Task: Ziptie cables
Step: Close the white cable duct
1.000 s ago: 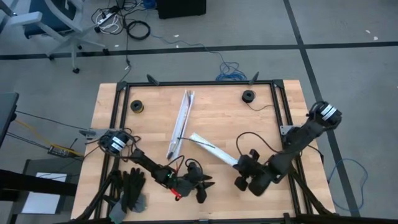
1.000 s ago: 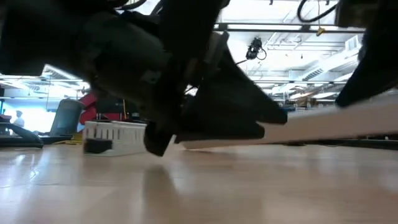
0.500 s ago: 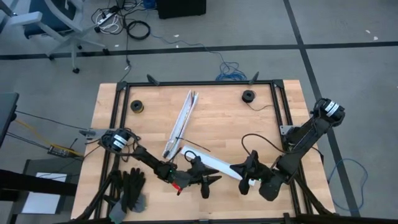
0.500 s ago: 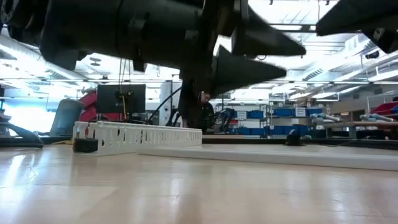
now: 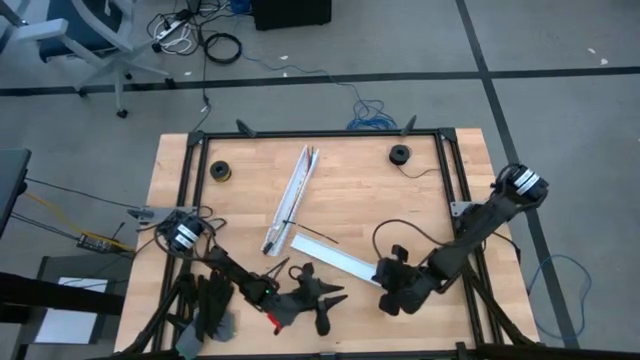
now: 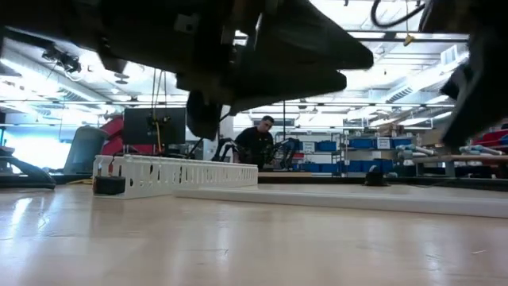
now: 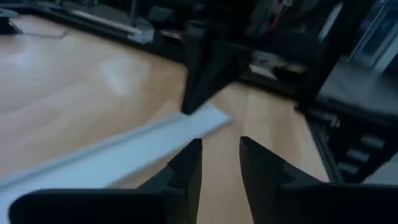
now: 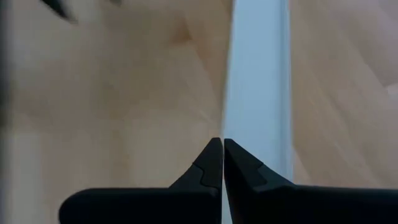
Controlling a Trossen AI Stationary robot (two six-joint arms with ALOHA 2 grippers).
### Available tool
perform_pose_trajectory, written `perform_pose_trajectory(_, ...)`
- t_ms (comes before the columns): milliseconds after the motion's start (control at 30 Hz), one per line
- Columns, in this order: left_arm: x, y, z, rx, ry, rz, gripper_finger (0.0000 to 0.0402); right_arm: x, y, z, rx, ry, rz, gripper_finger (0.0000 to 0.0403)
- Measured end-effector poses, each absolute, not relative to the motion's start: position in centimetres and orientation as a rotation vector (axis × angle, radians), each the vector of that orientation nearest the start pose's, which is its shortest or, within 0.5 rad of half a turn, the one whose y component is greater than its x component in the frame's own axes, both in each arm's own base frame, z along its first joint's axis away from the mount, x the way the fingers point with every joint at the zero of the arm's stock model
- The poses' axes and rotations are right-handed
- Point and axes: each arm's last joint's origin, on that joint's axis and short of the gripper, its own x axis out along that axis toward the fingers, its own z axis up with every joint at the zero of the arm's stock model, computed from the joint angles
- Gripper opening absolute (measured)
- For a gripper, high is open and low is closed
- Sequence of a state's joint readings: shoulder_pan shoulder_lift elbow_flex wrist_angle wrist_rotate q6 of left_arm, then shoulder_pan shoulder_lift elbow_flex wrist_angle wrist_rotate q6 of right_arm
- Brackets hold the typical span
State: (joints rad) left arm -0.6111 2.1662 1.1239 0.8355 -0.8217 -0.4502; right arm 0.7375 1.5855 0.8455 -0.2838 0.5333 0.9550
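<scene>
At the near edge of the pale wooden worktop [image 5: 350, 190], left gripper [image 5: 335, 296] jaws stand narrowly apart, empty; right gripper [image 5: 383, 272] jaws are closed at the flat white plastic strip [image 5: 330, 253].

A long white slotted plastic channel [image 6: 175, 175] lies on the light wooden table [image 6: 238, 246]; dark arm parts, perhaps a gripper, loom overhead.
</scene>
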Motion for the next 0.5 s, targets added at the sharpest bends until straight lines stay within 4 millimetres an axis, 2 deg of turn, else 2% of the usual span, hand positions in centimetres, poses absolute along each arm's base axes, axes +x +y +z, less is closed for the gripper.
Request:
perform_pose_trajectory(200, 37.4, -24.1, 12.6, -0.238, 0.306, 0.300, 0.0065, 24.0, 18.9, 14.0, 0.226, 0.881, -0.253, 0.0000)
perform_pose_trajectory(367, 37.8, -24.4, 13.9, -0.175, 0.490, 0.406, 0.0058, 25.0, 19.5, 13.8, 0.173, 0.890, -0.228, 0.0000)
perform_pose_trajectory(500, 37.5, -24.3, 14.0, -0.164, 0.512, 0.466, 0.0058, 25.2, 19.2, 13.8, 0.166, 0.905, -0.224, 0.0000)
